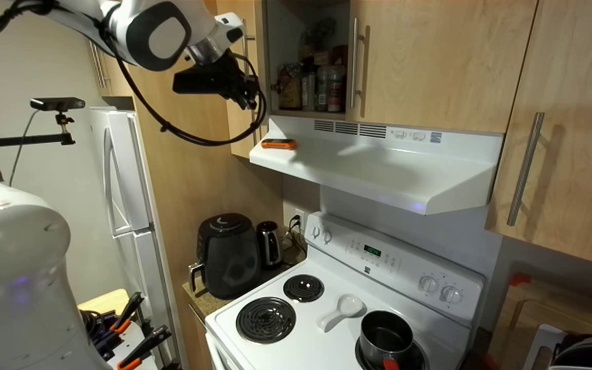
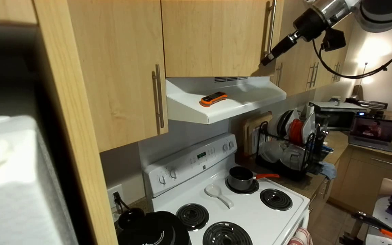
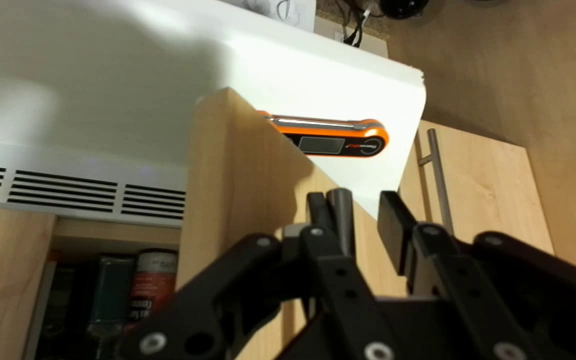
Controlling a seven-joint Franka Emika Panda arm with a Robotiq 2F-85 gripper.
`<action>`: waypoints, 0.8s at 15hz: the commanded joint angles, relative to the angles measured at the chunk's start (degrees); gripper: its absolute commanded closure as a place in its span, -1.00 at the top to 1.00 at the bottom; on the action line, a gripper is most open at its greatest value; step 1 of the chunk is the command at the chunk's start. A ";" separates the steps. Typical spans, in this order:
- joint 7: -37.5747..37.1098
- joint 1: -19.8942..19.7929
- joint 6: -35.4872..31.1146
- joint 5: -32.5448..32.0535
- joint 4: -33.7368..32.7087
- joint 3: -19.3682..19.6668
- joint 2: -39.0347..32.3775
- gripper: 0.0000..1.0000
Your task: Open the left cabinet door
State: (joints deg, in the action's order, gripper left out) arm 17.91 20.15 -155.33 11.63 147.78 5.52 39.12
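The left cabinet door [image 2: 213, 37] stands swung out from its cabinet; in the wrist view the light-wood door [image 3: 263, 175] crosses the middle. Its metal bar handle [image 3: 342, 215] lies between the fingers of my gripper [image 3: 355, 205], close against the left finger. A clear gap separates the bar from the right finger, so the jaws are apart and do not clamp it. In an exterior view the fingertips of my gripper [image 2: 265, 62] are by the handle's lower end. Jars and bags show inside the uncovered cabinet [image 1: 272, 61].
The twin door [image 1: 440, 61] is closed, with its bar handle [image 1: 354, 61]. Below sits the white range hood [image 1: 378, 159], carrying an orange thermometer [image 1: 278, 144]. Left of the hood, a longer door [image 3: 488, 190] has its own bar. The stove holds a saucepan [image 1: 386, 334].
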 commanded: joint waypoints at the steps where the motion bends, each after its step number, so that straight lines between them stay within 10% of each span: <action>1: 2.62 6.59 6.98 2.75 0.12 1.35 2.91 0.23; 6: 6.57 10.32 6.24 3.79 0.00 4.72 2.46 0.90; 12: 8.67 13.31 5.44 3.86 0.79 6.04 3.12 1.00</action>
State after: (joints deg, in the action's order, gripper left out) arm 23.16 28.13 -154.93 11.73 147.66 11.44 38.65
